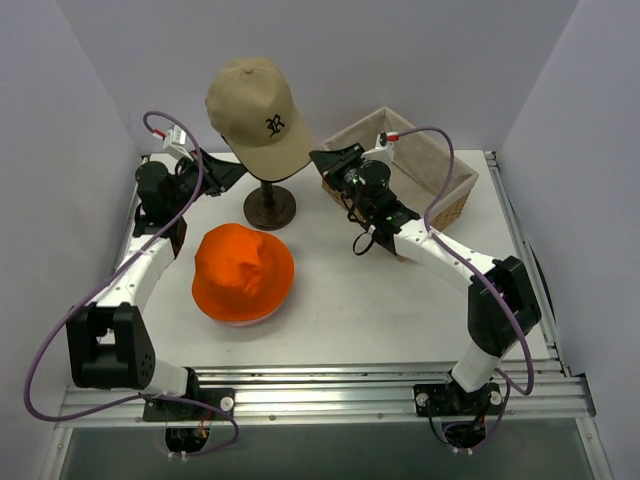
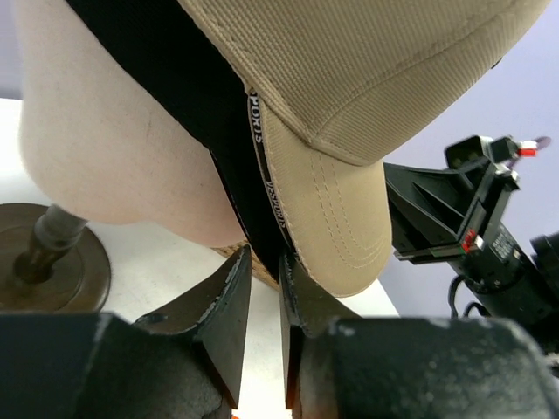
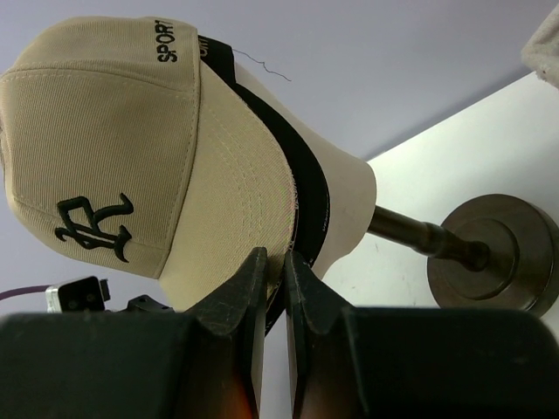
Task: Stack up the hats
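The tan cap (image 1: 255,112) with a black letter sits on top of the black cap on the mannequin head. Only the black cap's brim (image 3: 307,175) shows under the tan brim. My right gripper (image 3: 276,262) is shut on the edge of the tan cap's brim (image 3: 244,218), at the head's right (image 1: 318,160). My left gripper (image 2: 265,262) is at the head's left (image 1: 238,172), its fingers nearly together on the black brim's edge (image 2: 236,183). The tan brim (image 2: 332,218) lies just outside it. The orange bucket hat (image 1: 243,270) lies on the table, with a pale pink rim (image 1: 243,321) under it.
The cream mannequin head (image 2: 105,131) stands on a dark round base (image 1: 270,207) at the back centre. A woven basket (image 1: 440,175) sits at the back right, behind my right arm. Grey walls close in the back and both sides.
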`<state>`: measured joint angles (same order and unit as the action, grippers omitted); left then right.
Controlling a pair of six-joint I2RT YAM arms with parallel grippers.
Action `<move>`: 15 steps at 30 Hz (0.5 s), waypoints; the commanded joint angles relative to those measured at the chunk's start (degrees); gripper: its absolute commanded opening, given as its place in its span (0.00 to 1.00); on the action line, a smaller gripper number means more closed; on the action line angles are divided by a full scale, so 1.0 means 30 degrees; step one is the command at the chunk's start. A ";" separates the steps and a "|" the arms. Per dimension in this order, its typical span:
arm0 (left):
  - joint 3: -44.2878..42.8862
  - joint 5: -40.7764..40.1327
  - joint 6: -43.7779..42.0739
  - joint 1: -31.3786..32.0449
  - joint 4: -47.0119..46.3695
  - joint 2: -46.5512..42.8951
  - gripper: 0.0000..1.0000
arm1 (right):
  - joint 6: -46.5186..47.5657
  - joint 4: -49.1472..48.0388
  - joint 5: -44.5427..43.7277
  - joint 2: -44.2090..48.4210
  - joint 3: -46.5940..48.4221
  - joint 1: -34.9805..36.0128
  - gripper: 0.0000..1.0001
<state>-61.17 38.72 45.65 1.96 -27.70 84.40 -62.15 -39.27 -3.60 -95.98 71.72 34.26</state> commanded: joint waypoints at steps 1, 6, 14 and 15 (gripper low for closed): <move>-0.0293 -0.3261 -0.1883 0.0022 0.3073 -0.2056 0.33 | 0.0326 -0.0798 0.0320 0.0940 -0.0177 0.0445 0.00; -0.0588 -0.5989 -0.2706 -0.0358 0.6770 -0.3405 0.45 | 0.0385 -0.0710 0.0173 0.0999 -0.0148 0.0416 0.00; -0.1226 -0.7196 -0.2531 -0.2260 0.7916 -0.4638 0.55 | 0.0326 -0.0857 0.0320 0.1086 -0.0294 0.0415 0.06; -0.1725 -0.7049 -0.2560 -0.2553 0.7945 -0.4347 0.55 | 0.0384 -0.0828 0.0349 0.1145 -0.0295 0.0416 0.09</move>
<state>-61.54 19.46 38.72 -3.01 -5.28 71.90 -62.13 -39.66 -3.60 -95.79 71.20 34.61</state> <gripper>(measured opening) 0.546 0.080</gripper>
